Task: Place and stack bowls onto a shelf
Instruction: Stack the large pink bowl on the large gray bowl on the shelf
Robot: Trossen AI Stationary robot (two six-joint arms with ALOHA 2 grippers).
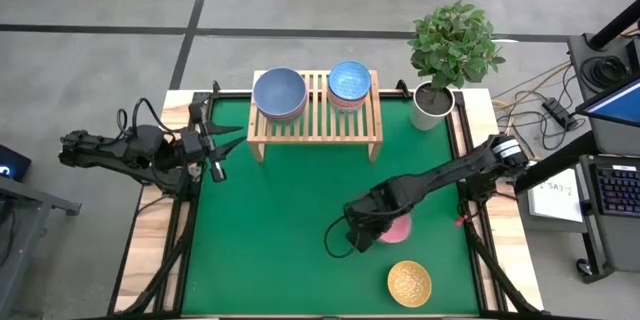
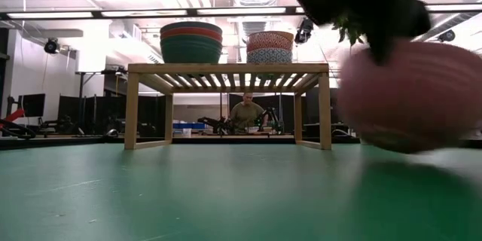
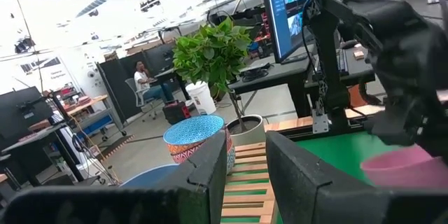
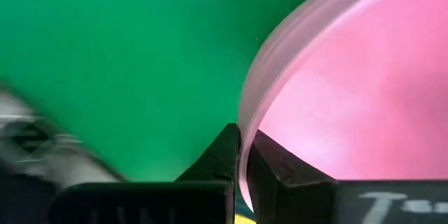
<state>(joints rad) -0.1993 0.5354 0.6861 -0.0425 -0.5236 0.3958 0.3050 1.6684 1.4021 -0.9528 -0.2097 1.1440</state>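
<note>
My right gripper (image 1: 378,224) is over the middle right of the table, shut on a plain pink bowl (image 1: 401,227), which fills the right of the low view (image 2: 410,94). The light-wood shelf (image 1: 315,120) stands at the far edge. It carries two stacks of bowls, one with a blue-grey bowl (image 1: 280,93) on top and one with a light blue patterned bowl (image 1: 349,81) on top. A yellow patterned bowl (image 1: 409,282) rests on its base near the table's near edge. My left gripper (image 1: 216,146) waits open at the left edge, beside the shelf. My right gripper pinches the pink bowl's rim (image 4: 246,140), one finger (image 4: 273,168) inside the bowl and the other (image 4: 222,155) outside its wall. The fingers come from above, slanting in from the table's right. In the low view the bowl hangs lifted clear of the green mat.
A white pot with a leafy plant (image 1: 433,100) stands at the far right corner, next to the shelf. Green mat (image 1: 280,220) lies open between the shelf and the near edge. A person (image 2: 245,113) sits in the room behind the table.
</note>
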